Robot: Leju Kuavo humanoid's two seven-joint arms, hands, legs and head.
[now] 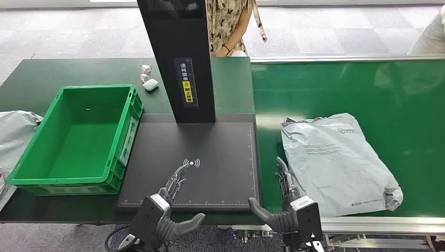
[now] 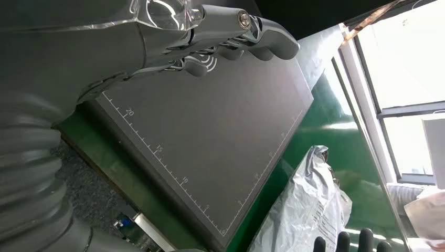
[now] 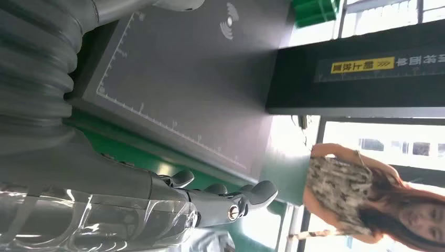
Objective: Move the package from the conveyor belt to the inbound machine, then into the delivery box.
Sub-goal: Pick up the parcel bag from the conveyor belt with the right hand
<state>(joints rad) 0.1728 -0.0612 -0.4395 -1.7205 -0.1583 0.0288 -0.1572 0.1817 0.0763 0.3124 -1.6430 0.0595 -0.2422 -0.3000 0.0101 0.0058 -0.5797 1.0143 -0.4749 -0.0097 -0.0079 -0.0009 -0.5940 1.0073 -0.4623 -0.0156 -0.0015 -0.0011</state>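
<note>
- The grey poly-mailer package point(image 1: 336, 163) lies flat and crumpled on the green conveyor belt point(image 1: 409, 100), toward the belt's near edge and just beside the belt's left edge; by this, no stage of the task looks done yet.
- The inbound machine's dark scanning pad point(image 1: 210, 152) carries nothing, and the green delivery box point(image 1: 31, 157), at the table's left end beside the pad's left edge, stands open with nothing in it that I can make out.
- The right hand point(image 1: 286, 197) hangs over the belt's near-left corner, just beside the package's near-left corner; its fingers are extended, lying close together and holding nothing, thumb out to the side. Whether the fingers touch the bag I cannot tell.
- The left hand point(image 1: 168, 202) hovers over the near edge of the pad, fingers stretched forward and slightly apart, thumb spread, holding nothing.
- What is left, as I judge it: grasp the package, carry it left onto the pad, then on into the box.
- Room: the way from belt to pad is short and open; the machine's black upright column point(image 1: 178, 58) stands at the pad's far edge, out of that path. The box's near-right wall is the edge to lift over.
- A person point(image 1: 228, 26) stands beyond the table's far edge.
</note>
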